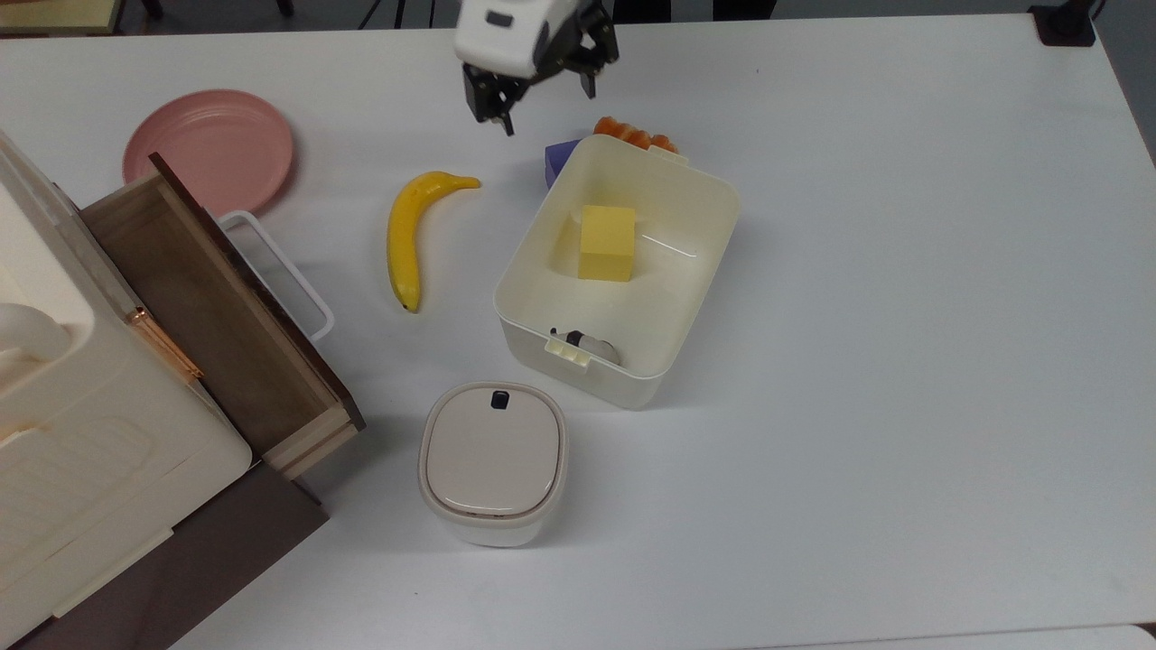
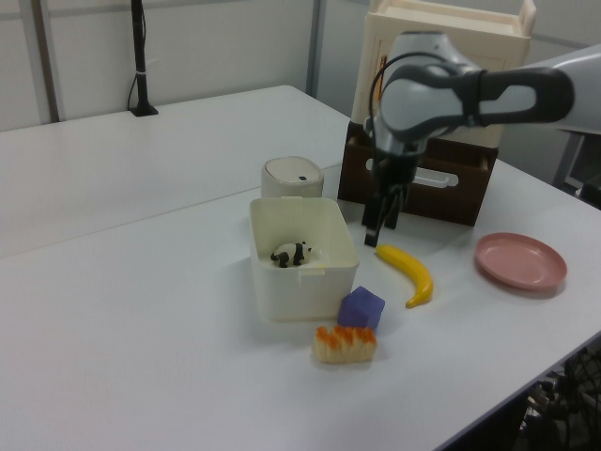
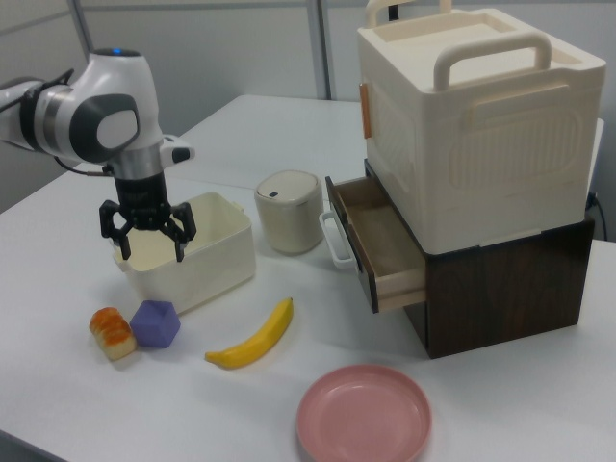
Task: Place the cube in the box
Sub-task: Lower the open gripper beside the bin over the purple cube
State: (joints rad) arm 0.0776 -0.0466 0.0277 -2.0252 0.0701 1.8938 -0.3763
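On the counter [image 1: 903,361], the matte blue-purple cube [image 3: 155,324] sits just beside the cream box [image 1: 632,379], while the hand [image 3: 148,241] hovers open and empty above.

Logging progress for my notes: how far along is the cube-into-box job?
Nothing is done yet: the cube sits on the table outside the box, beside its short end and next to the bread. In hand: the open, empty gripper hangs above, near the cube. Left: descend, grasp, lift and drop it in beside the yellow block.
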